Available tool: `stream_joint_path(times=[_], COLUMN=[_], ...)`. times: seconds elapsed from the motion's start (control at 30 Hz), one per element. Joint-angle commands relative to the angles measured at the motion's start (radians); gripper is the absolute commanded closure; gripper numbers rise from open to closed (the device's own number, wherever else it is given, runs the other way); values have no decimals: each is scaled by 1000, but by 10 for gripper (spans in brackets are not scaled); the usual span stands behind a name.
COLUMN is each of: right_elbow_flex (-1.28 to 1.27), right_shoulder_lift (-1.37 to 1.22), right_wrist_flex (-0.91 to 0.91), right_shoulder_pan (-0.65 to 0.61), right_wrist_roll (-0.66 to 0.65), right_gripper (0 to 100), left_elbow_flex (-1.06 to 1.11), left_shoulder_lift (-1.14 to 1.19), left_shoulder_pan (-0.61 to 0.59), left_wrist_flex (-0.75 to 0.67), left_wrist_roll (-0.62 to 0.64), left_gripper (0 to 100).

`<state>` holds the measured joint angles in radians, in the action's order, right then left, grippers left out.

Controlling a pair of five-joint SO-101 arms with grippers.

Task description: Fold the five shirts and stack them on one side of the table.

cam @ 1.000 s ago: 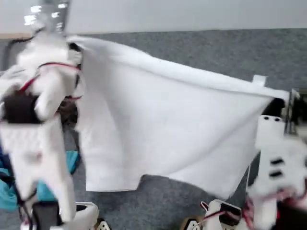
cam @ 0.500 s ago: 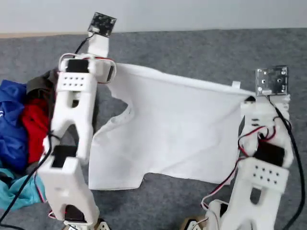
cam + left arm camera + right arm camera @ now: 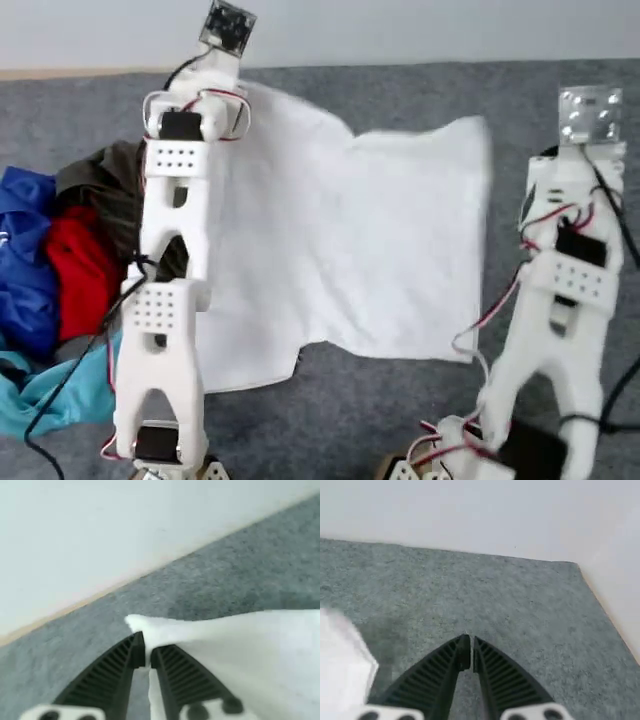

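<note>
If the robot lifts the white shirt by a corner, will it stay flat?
Probably not: the white cloth shirt lies with wavy edges, so it likely flops. It pinches thin in the left end effector, so it's probably light.

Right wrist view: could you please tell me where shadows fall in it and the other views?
Right wrist view: a dark patch on the grey table beside the white shirt, near the right gripper. Left wrist view: gentle shading across the shirt at the left gripper. High view: a faint shadow along the shirt's near hem.
</note>
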<state>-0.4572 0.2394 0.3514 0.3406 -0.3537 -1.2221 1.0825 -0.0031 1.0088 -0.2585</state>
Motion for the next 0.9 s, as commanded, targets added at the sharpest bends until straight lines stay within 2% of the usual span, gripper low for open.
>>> stream_joint_path(times=[0.0,0.23,0.53,0.63,0.87], right_elbow_flex=[135,215,221,245,414], right_shoulder_lift=[-105,-245,-254,-255,-334], right_wrist_flex=[-19,-13,120,166,340], right_shoulder_pan=[5,5,-30,-53,-88], right_wrist_roll=[-11,-11,-9,-5,106], right_gripper=[991,991,990,990,987], left_elbow_flex=[-176,-272,-297,-317,-352], left_shoulder_lift=[91,206,203,207,199], left_shoulder_pan=[23,40,26,9,-15], left_wrist_flex=[-23,-20,272,319,457], left_wrist_roll=[-64,-104,-103,-66,-38], left_gripper=[997,997,997,997,997])
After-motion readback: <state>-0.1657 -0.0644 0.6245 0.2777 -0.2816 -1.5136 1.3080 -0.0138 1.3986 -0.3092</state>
